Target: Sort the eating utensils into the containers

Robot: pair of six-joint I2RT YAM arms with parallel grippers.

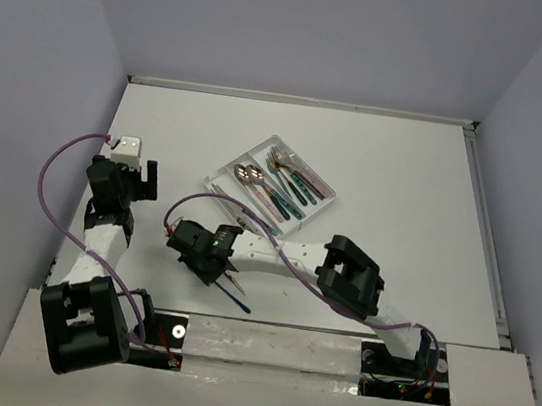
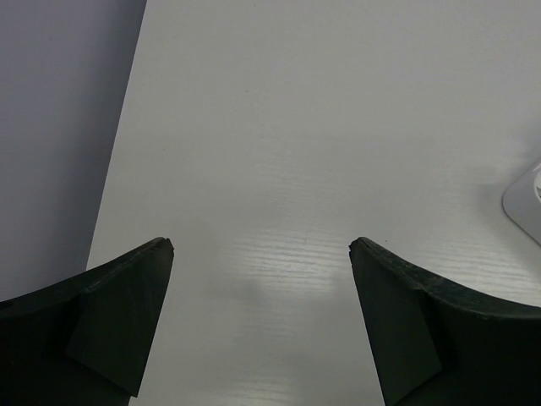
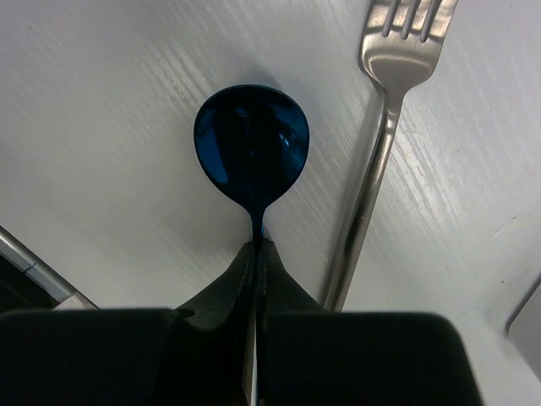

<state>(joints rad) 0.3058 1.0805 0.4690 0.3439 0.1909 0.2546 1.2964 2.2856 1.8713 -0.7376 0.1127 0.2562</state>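
Top external view: the white tray point(image 1: 317, 176) lies aslant on the table point(image 1: 407, 172), its three long compartments holding forks, spoons and other utensils with teal, pink and dark handles. The right gripper point(image 1: 221, 269) sits just near-left of the tray, and the handle of a blue spoon point(image 1: 237, 299) sticks out behind it, away from the tray. The left gripper point(image 1: 141, 182) is well left of the tray.

Left wrist view: the left gripper point(image 2: 262, 245) has its jaws spread wide over bare table, holding nothing. A rounded corner of the tray point(image 2: 524, 207) shows at the right edge.

Right wrist view: the right gripper point(image 3: 258, 247) has its jaws pressed together on the blue spoon's point(image 3: 252, 152) thin neck, just below the bowl. A silver fork point(image 3: 372, 186) lies just right of the spoon, not touching it.
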